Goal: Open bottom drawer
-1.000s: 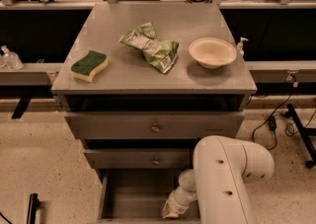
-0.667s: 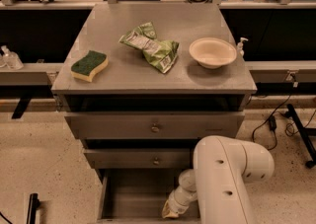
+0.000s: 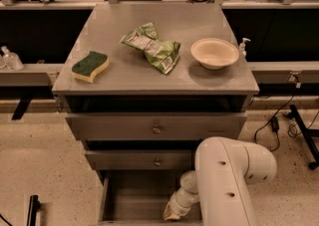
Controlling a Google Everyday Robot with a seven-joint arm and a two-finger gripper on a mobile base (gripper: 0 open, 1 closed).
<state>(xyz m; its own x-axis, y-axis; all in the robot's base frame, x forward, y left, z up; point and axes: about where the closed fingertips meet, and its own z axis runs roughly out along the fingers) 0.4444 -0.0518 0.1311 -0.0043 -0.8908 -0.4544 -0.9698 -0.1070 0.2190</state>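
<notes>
Nothing visibly moved since second ago: arm, drawers, objects sit as before. Nearest: bulky white robot arm (image 3: 229, 180) reaching down, gripper (image 3: 172, 213) low at front right corner of bottom drawer (image 3: 129, 195); whether spread or closed cannot be told. Lowest grey drawer pulled well out, plain grey box interior exposed, front out of view. Middle grey drawer (image 3: 139, 161) and wider top grey drawer (image 3: 119, 128) set back above. Cabinet top: green-yellow sponge (image 3: 89, 65) near left edge, crumpled green chip bag (image 3: 152, 48) centre, cream bowl (image 3: 214, 52) near right edge. Task judged essentially done; only letting go and withdrawing left.
</notes>
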